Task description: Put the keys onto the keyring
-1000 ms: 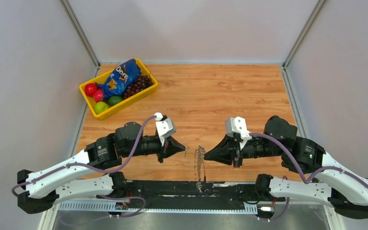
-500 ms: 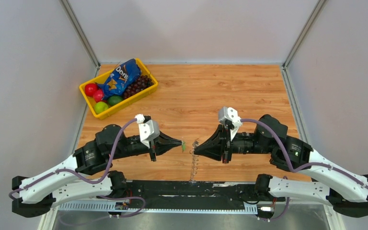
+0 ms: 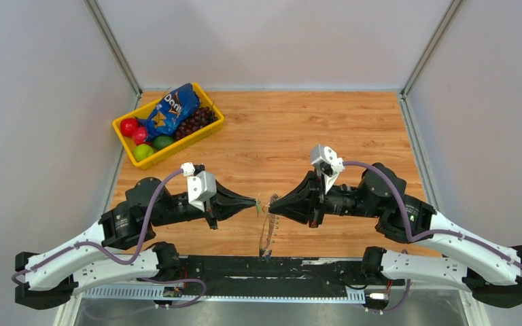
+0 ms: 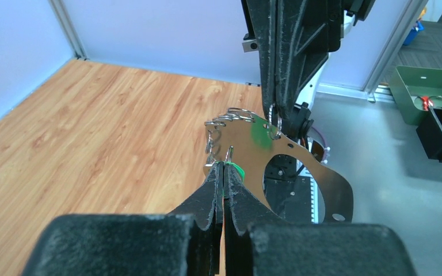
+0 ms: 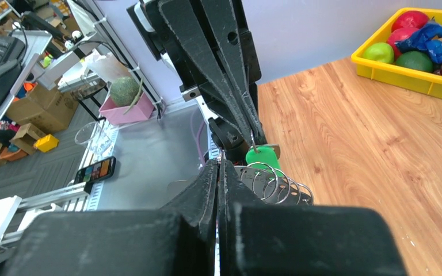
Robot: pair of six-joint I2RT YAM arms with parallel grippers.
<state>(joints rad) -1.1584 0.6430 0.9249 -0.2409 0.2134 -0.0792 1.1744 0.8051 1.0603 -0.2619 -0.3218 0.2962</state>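
Left claw was clenched on the keys, whose green tag sat just beside the keyring's top edge. Right claw was clenched on that same edge, opposite the keys, with the keyring hanging above the worktop.

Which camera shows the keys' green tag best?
Right wrist: the green tag sits in plain sight at the left gripper's tip, beside the keyring's small rings. Left wrist shows only a green sliver past its shut fingers; top external, just a speck.
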